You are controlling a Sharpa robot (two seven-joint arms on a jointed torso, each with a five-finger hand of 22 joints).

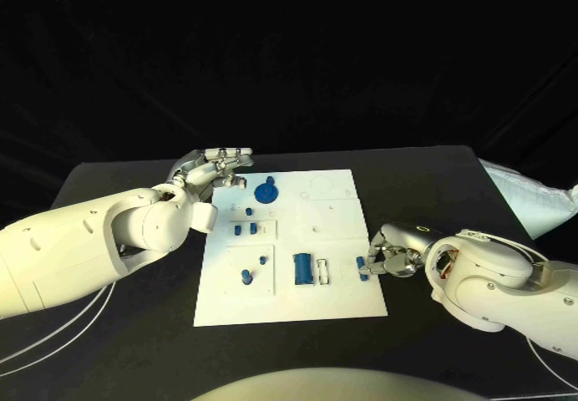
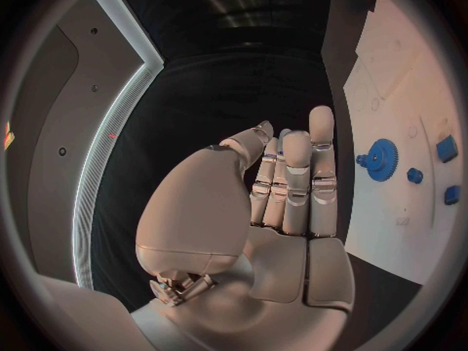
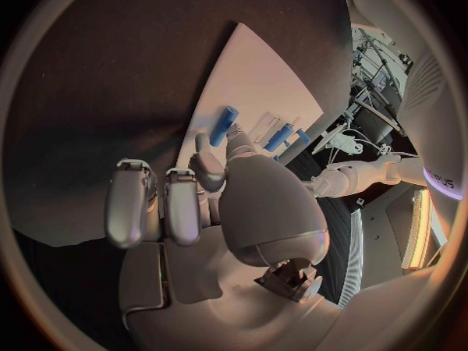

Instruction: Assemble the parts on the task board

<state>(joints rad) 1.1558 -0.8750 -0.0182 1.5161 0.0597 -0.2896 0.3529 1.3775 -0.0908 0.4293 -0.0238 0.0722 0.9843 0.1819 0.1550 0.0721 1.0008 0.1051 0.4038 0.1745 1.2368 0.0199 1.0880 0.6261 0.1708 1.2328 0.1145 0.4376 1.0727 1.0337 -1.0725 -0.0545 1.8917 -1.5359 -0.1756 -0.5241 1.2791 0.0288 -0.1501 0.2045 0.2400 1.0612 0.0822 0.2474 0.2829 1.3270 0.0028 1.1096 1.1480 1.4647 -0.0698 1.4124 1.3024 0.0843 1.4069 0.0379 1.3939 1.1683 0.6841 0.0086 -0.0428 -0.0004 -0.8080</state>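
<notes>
We judge a pick-up is under way: at the head view's lower right our right hand [image 1: 387,260] pinches a small blue peg [image 1: 360,266] at the task board's [image 1: 343,309] right edge. Our left hand [image 1: 215,171], fingers partly curled and together, empty, waits upper left by the blue gear [image 1: 266,192]. Next: lift and seat the peg carefully.

Black desk [image 1: 120,180] spreading wide, black curtain [image 1: 301,75] hanging behind at twelve o'clock, and a crumpled white bag [image 1: 530,200] off its three o'clock edge.
</notes>
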